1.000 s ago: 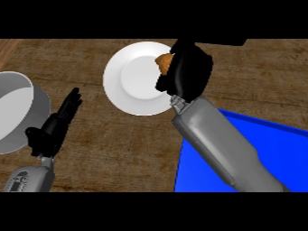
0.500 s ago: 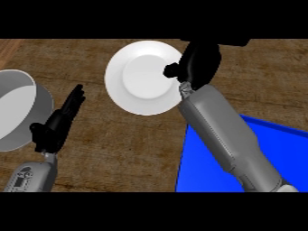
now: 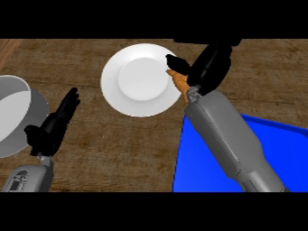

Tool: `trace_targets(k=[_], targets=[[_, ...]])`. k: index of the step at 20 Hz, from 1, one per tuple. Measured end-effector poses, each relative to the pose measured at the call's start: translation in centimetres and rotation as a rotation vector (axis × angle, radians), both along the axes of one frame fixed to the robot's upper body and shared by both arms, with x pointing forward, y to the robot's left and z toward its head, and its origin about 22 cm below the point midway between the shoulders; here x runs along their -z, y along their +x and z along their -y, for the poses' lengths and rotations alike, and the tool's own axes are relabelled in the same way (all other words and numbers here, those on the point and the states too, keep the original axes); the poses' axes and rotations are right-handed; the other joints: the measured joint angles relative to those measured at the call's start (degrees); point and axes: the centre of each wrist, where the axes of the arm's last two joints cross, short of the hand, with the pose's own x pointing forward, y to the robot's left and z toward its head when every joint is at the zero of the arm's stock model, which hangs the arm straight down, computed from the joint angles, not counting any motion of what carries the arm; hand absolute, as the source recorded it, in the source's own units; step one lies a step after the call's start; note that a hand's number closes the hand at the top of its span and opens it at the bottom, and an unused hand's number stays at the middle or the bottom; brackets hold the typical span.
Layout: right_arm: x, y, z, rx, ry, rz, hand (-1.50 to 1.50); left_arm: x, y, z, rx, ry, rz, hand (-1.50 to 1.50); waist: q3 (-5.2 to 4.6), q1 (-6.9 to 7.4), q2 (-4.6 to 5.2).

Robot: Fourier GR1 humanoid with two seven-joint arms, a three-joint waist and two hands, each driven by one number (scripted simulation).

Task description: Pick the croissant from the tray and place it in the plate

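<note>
Right hand (image 3: 208,67) has released flaky croissant (image 3: 180,82).

Right hand (image 3: 206,67) open above croissant (image 3: 179,81) at white plate's (image 3: 133,97) right rim.

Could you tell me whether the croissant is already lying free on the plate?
Yes, the croissant is lying free at the white plate's right rim.

A kitchen: a wood-grain counter (image 3: 116,149) holds a white plate (image 3: 139,81), a grey bowl (image 3: 6,115) and a blue tray (image 3: 289,158).
</note>
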Motion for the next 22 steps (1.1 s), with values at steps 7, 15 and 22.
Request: trace_targets(k=[7,15,22], targets=[[5.0,-4.0,-0.1,-0.006,0.136,0.065,-1.50,0.6,-1.3,-1.9,-0.050,0.007,-0.018,0.00,-0.06,-2.95,-0.80],[8.6,-11.5,-0.4,-0.075,0.183,0.077,-1.50,0.5,-2.5,-2.8,-0.087,0.007,-0.022,0.00,-0.08,-5.05,-1.01],[12.0,-15.7,0.2,-0.090,0.170,0.053,-1.50,1.0,-2.5,-2.6,-0.088,0.001,-0.013,0.00,-0.08,-5.23,-0.85]])
